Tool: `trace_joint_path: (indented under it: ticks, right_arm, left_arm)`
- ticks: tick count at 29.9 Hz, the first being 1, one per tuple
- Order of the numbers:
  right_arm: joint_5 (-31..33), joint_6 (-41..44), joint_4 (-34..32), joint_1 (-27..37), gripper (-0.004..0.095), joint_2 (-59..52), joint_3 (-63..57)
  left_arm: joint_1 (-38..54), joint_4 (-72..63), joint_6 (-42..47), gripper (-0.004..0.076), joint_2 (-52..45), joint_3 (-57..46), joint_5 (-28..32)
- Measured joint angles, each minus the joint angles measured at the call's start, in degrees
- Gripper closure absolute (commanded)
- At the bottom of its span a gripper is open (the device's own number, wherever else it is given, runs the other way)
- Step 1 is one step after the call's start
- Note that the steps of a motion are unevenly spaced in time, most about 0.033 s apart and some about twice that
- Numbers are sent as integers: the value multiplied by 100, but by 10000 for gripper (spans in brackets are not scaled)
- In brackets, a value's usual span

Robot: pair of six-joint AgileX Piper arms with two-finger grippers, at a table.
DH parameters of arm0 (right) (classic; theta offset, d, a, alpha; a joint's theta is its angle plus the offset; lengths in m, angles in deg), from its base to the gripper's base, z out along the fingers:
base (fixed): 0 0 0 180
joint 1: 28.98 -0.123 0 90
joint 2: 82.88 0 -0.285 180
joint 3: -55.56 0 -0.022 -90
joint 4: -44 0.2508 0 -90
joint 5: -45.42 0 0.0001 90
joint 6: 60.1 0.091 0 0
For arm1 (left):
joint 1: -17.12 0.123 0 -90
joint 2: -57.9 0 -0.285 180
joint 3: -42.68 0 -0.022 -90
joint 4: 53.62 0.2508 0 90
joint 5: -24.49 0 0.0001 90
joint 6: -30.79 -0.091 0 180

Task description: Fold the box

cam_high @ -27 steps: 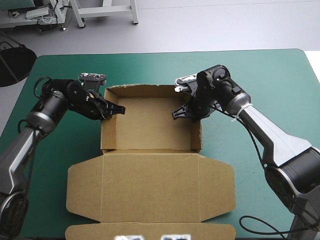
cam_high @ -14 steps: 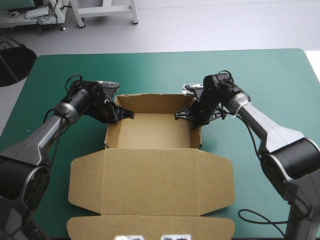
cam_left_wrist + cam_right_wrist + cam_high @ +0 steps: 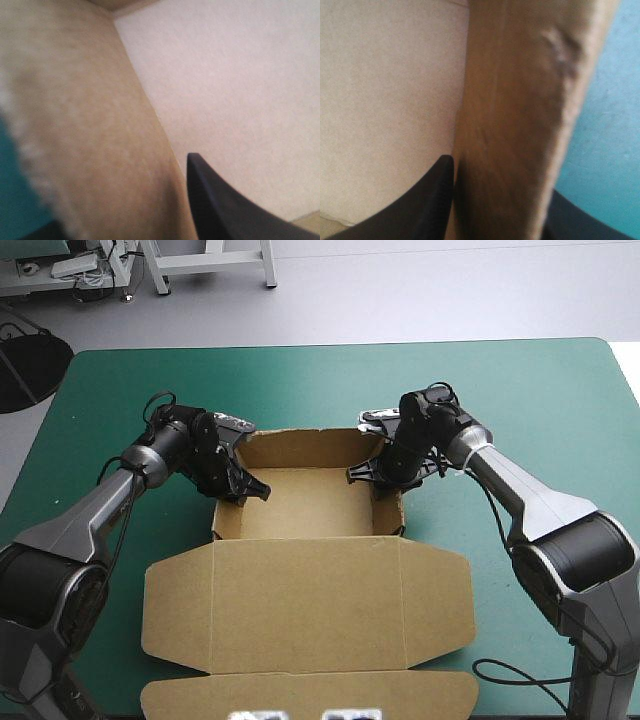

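Observation:
The brown box [image 3: 305, 505] stands as an open tray with raised walls at mid-table. Its lid [image 3: 305, 605] lies flat toward the front edge, and a front flap [image 3: 300, 695] lies beyond it. My left gripper [image 3: 240, 485] straddles the tray's left wall [image 3: 100, 125], one black finger [image 3: 225, 210] inside the tray, and is opening. My right gripper [image 3: 372, 472] straddles the right wall [image 3: 515, 110] the same way, its inner finger [image 3: 432, 200] against the tray floor side. Each outer finger is mostly hidden behind the wall.
The teal-green cover [image 3: 540, 390] stretches beyond the tray's far wall and on both sides of the box. The lid's side flaps [image 3: 445, 600] spread wider than the tray. The front flap reaches the table's front edge.
Both grippers have moved down over the side walls, the left one furthest. The tray's far wall sits nearer.

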Motion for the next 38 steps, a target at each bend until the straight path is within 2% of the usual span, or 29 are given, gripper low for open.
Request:
trace_joint_path:
  ticks: [2, 7, 11, 19, 25, 29, 31, 33, 35, 38]
  right_arm:
    - [72, 31, -172, -13, 510, 9, 135]
    - [412, 54, -552, -13, 505, 10, 603]
    - [528, 49, -581, -13, 505, 10, 982]
    - [571, 49, -596, -13, 505, 10, 1724]
    - [588, -38, -714, -13, 505, -138, 2066]
    - [598, -45, -796, -13, 505, -372, 2108]
    - [614, -46, -856, -13, 505, -496, 2108]
    - [613, -52, -903, -13, 505, -587, 2108]
    - [621, 55, -941, -13, 505, -639, 2108]
    - [626, 158, -961, -13, 505, -645, 2110]
  left_arm:
    - [-14, -22, -109, 227, 3, 6, -41]
    - [-22, -113, -139, 227, 17, 161, -63]
    - [-46, -203, -87, 227, 65, 560, -166]
    - [-58, 237, 138, 227, 64, 1567, -848]
    - [-58, 872, 689, 227, 64, 2363, -994]
    - [-58, 823, 1053, 239, -51, 2602, -1007]
    - [-58, 736, 1116, 274, -207, 2635, -1028]
    - [-58, 697, 1131, 348, -419, 2635, -1044]
    - [-58, 689, 1131, 460, -730, 2635, -1070]
    - [-58, 695, 1131, 679, -1281, 2640, -1083]
